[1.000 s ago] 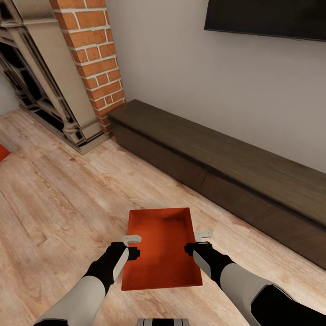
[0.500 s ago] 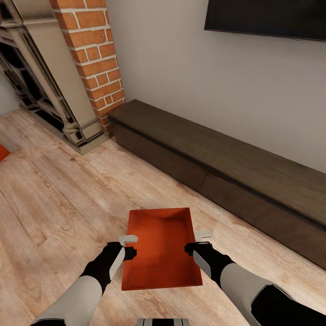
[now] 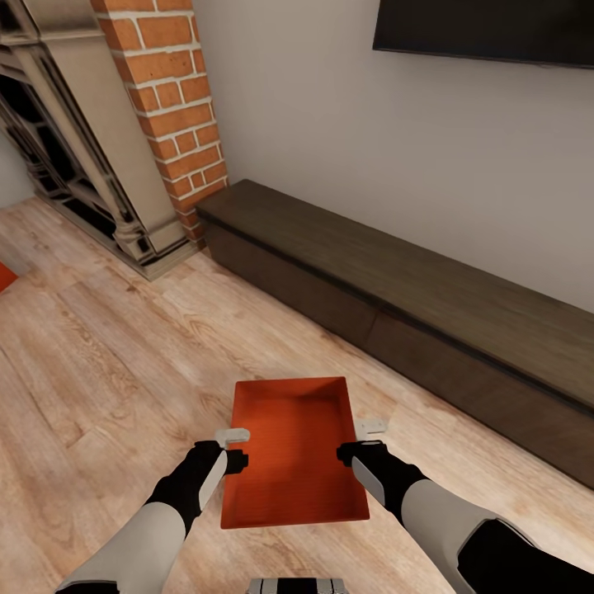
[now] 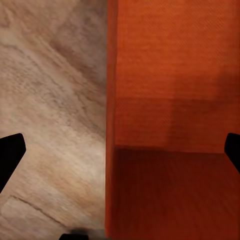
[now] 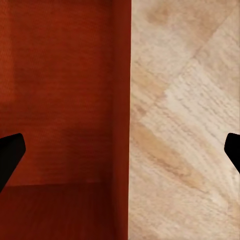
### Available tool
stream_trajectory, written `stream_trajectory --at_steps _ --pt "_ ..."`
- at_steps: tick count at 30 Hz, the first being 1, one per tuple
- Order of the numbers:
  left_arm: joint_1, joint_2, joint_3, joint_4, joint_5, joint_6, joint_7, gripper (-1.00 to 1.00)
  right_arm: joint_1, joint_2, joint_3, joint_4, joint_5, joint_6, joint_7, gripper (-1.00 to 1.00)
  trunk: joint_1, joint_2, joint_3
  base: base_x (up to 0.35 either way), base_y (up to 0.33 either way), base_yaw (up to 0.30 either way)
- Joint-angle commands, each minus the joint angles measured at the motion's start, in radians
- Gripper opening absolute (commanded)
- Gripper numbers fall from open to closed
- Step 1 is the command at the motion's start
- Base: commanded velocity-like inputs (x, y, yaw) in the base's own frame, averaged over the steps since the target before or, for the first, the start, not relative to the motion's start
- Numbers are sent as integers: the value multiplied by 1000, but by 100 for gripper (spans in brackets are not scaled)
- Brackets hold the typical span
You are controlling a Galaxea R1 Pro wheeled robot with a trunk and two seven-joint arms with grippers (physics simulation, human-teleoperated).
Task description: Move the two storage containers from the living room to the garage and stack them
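One red-orange storage container [image 3: 293, 462] lies flat on the light wood plank floor [image 3: 124, 355] of the living room, just ahead of me. My left gripper [image 3: 235, 446] is open and hangs over its left wall, one finger on each side, as the left wrist view shows with the gripper [image 4: 120, 155] above the container [image 4: 170, 100]. My right gripper [image 3: 361, 439] is open astride the right wall; in the right wrist view the gripper [image 5: 120, 155] spans the container [image 5: 60, 100] wall. An orange sliver of the other storage container [image 3: 4, 276] peeks in at the far left.
A long low dark-brown cabinet [image 3: 396, 305] runs along the white wall on the right, close behind the container. A red brick chimney [image 3: 173, 107] and an ornate fireplace [image 3: 74, 165] stand at the back left. A dark screen [image 3: 487, 29] hangs on the wall.
My left gripper has shifted slightly to the left, over the container's left wall. The right gripper and the container have stayed put.
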Motion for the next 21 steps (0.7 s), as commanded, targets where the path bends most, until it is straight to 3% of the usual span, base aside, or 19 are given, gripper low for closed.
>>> stream_trajectory --at_steps 1,13,21 --pt "0 -1 4 -2 4 4 4 100 -1 -1 9 -2 -7 6 -7 100 4 -8 -4 0 0 0" --pt "0 -1 1 -2 1 2 2 100 -1 -1 9 -2 -7 6 -7 100 8 -15 -7 0 0 0" --pt "0 -1 2 -3 0 2 2 100 -1 -1 9 -2 -7 6 -7 100 38 -71 -32 0 0 0"
